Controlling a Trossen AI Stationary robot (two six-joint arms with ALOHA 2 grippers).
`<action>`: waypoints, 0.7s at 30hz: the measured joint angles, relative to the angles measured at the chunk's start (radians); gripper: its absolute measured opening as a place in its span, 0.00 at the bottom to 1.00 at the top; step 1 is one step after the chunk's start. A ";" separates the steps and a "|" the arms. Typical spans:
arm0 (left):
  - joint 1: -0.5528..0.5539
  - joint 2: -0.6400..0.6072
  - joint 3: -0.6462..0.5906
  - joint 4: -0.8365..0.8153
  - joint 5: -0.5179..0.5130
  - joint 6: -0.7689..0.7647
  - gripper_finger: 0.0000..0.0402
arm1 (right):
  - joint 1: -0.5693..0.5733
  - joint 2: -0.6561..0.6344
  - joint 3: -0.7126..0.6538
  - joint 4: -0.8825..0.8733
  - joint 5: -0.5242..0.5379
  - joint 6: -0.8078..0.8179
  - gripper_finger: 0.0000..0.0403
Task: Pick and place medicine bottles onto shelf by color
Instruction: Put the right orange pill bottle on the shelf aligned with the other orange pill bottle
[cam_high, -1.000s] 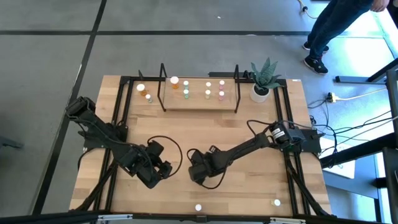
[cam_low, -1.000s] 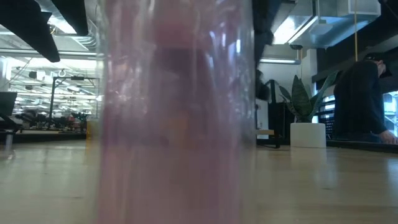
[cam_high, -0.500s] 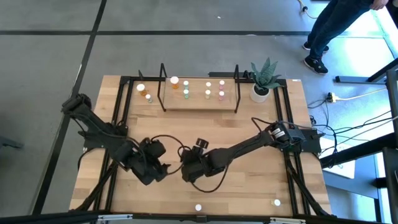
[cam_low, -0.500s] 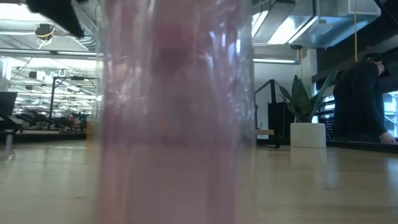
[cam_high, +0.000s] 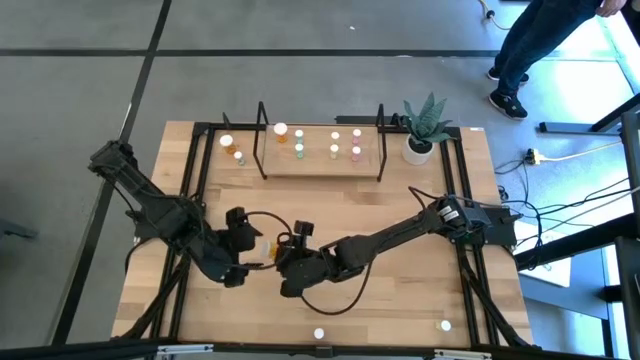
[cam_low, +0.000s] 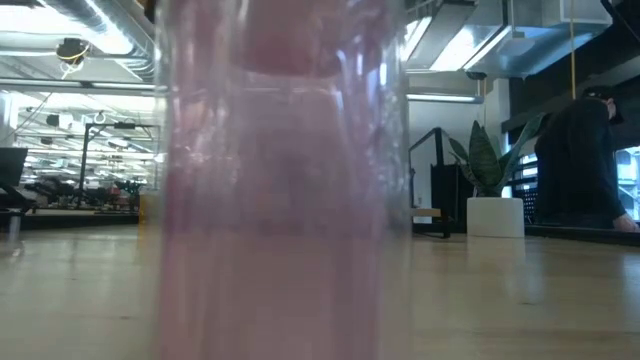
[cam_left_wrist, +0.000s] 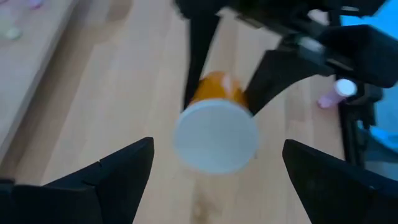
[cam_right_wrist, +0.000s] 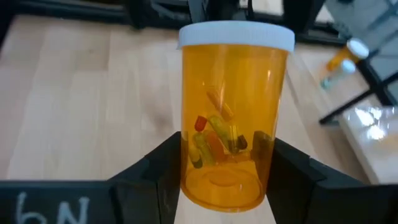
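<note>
Wooden tabletop (cam_high: 400, 300) fills the lower middle of the frame; at lower centre an orange bottle (cam_right_wrist: 233, 112) is gripped by the right gripper (cam_high: 283, 262), cap pointed toward the spread-open left gripper (cam_high: 240, 255) just beside it.

Open lab hall; ceiling strip lights (cam_low: 470, 40); floor cables (cam_high: 575, 215); distant workbenches (cam_low: 70, 190).

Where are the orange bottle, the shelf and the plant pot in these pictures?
orange bottle (cam_right_wrist: 233, 118): right wrist view, middle of its clear orange body.
shelf (cam_high: 318, 160): high view, bare front part of the wooden board.
plant pot (cam_high: 418, 152): high view, white wall of the pot.
</note>
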 joint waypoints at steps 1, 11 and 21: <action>0.000 0.000 0.000 0.011 0.006 0.013 0.87 | 0.000 0.000 0.000 0.015 0.000 -0.010 0.45; 0.000 0.001 0.000 0.042 0.020 0.062 0.87 | 0.000 0.000 0.000 0.076 -0.001 -0.025 0.45; 0.010 0.002 0.000 0.048 0.019 0.061 0.87 | 0.000 0.000 0.000 0.076 -0.002 -0.025 0.45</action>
